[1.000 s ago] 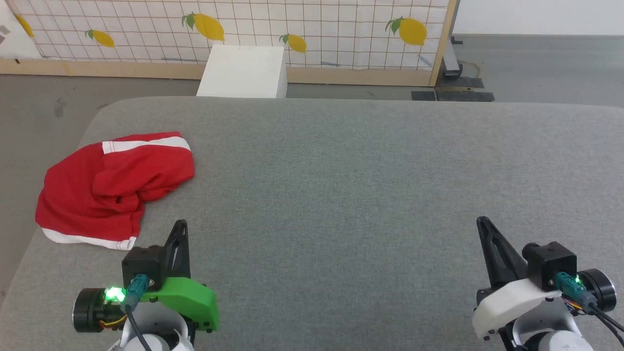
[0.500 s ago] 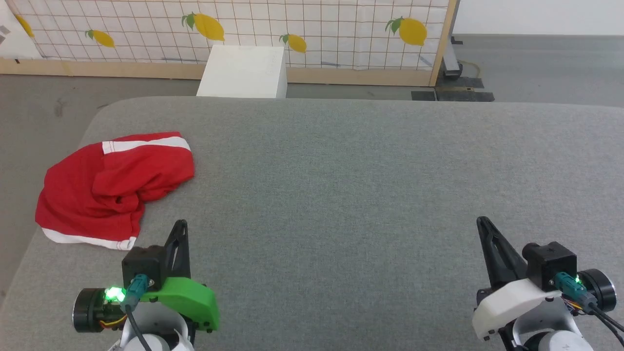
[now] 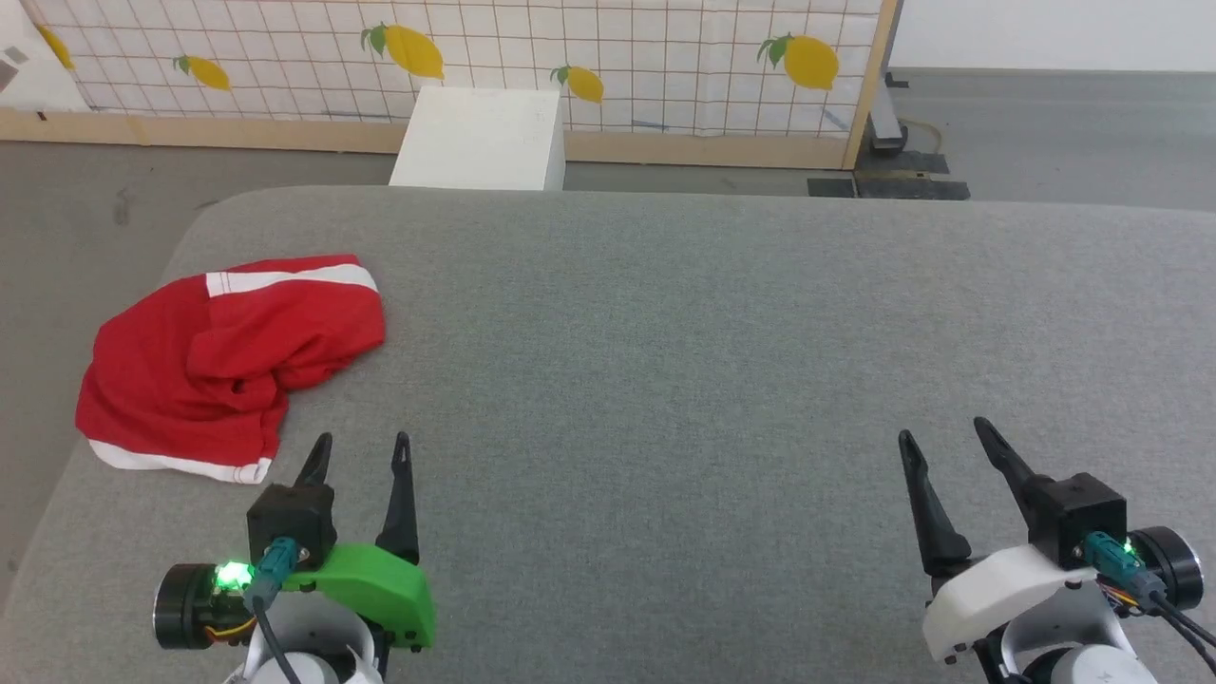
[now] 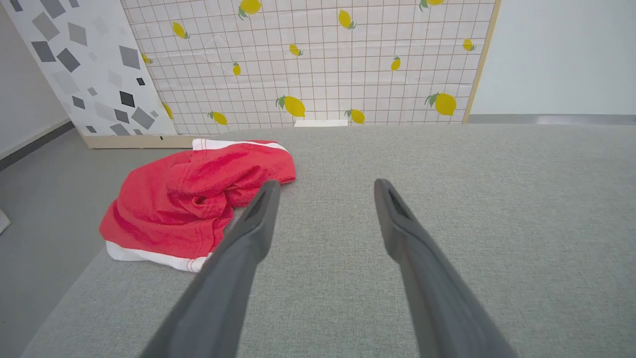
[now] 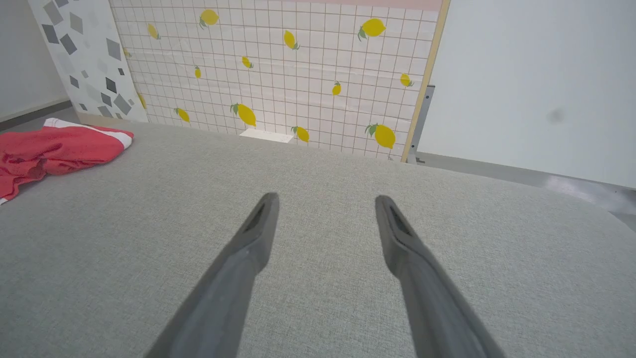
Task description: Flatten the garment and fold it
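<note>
The garment point(image 3: 218, 361) is a crumpled heap of red fabric with white stripes, lying near the left edge of the grey padded table point(image 3: 665, 313). It also appears in the left wrist view point(image 4: 194, 194) and at the left edge of the right wrist view point(image 5: 54, 149). My left gripper point(image 3: 361, 446) hovers just in front and to the right of the heap, open and holding nothing. Far to the right, my right gripper point(image 3: 940, 432) is open too, with bare table between its fingers point(image 5: 258, 228).
A white box point(image 3: 480, 138) stands on the floor behind the table's far edge. Beyond it runs a lemon-patterned tiled panel point(image 3: 608, 57) with a wooden frame. The table's left edge point(image 3: 57, 475) drops to grey floor right beside the garment.
Both grippers have gone from shut to open. The head camera shifted slightly; the garment lies as before.
</note>
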